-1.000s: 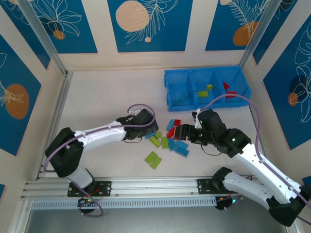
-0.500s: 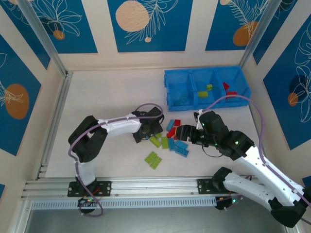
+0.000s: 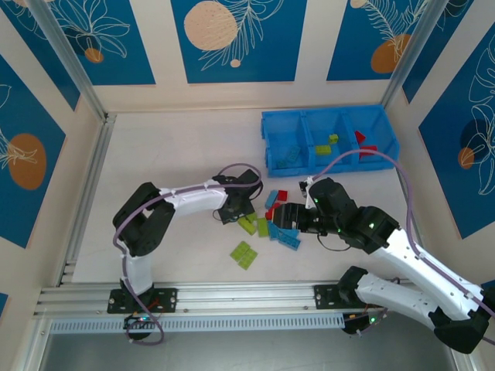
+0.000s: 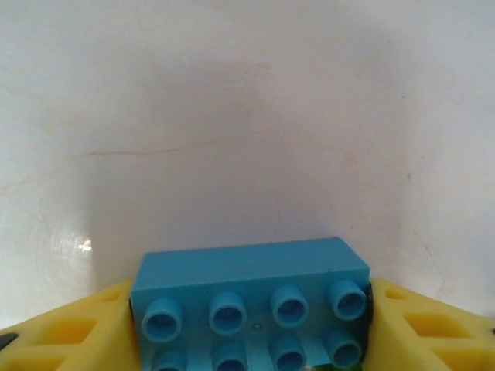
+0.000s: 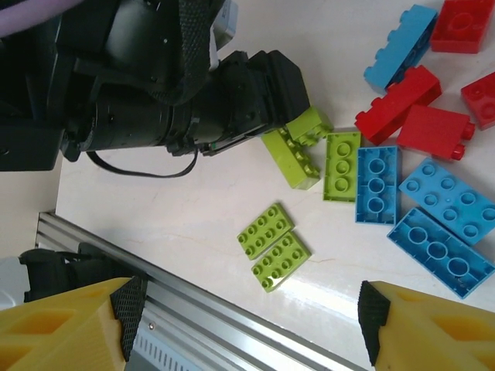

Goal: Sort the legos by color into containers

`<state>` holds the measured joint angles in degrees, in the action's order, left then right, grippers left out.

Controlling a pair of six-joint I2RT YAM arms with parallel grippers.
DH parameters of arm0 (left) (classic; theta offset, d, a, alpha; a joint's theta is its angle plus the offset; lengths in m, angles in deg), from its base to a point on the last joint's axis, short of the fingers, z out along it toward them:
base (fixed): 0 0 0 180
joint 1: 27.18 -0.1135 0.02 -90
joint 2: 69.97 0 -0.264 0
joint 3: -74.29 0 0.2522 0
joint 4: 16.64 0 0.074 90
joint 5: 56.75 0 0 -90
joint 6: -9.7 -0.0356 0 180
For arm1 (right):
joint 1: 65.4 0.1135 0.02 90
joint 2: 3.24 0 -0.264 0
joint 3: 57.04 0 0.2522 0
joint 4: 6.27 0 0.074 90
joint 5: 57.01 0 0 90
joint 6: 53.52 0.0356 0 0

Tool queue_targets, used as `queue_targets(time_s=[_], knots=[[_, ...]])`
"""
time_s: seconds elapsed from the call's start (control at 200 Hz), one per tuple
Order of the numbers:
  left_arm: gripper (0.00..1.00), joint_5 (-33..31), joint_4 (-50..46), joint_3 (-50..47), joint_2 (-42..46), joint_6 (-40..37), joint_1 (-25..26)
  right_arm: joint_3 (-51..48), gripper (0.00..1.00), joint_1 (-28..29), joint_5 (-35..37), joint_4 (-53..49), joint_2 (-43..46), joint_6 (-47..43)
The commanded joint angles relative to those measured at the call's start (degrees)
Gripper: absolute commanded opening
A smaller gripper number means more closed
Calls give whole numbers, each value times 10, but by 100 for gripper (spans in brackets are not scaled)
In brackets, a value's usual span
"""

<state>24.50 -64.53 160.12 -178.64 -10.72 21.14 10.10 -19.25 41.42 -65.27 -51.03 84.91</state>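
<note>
Left gripper [image 4: 251,313] jaws pinch a light blue studded plastic brick [image 4: 249,280]
Right gripper [image 5: 247,309] jaws spread wide above loose red, blue and lime plastic bricks [image 5: 377,184] on the white counter [image 5: 193,224]

Light blue brick [image 4: 251,270] between left hand [image 4: 251,309] fingers [image 4: 62,332]: near stud row cut by bottom edge, finger bases too. Ahead of right hand [image 5: 249,313]: lime green brick [image 5: 298,151] partly under left hand; far-right red bricks [image 5: 468,23] cropped. Beyond it, blue bin tray [image 3: 267,147] contents too small for shapes.

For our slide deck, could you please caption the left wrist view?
Left gripper clasps a light blue brick end to end, the pale table beyond.
</note>
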Motion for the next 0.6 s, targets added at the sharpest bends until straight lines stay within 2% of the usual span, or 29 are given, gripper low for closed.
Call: queue_targets(time_s=[0.0,0.145,0.255,0.39,0.48,0.595], knots=[[57,14,19,-15,58,-40,-2,28,76,16,12,-12,-2,4],[57,-50,-6,61,123,-134,38,32,76,28,55,-6,21,14],[57,-104,13,139,107,-214,52,21,76,28,95,5,51,27],[54,-143,97,254,16,-370,50,5,76,29,126,8,88,44],[55,-122,150,347,-64,-468,40,-1,76,29,138,-5,107,49],[57,-113,142,514,-188,-551,20,1,76,30,147,-39,121,53]])
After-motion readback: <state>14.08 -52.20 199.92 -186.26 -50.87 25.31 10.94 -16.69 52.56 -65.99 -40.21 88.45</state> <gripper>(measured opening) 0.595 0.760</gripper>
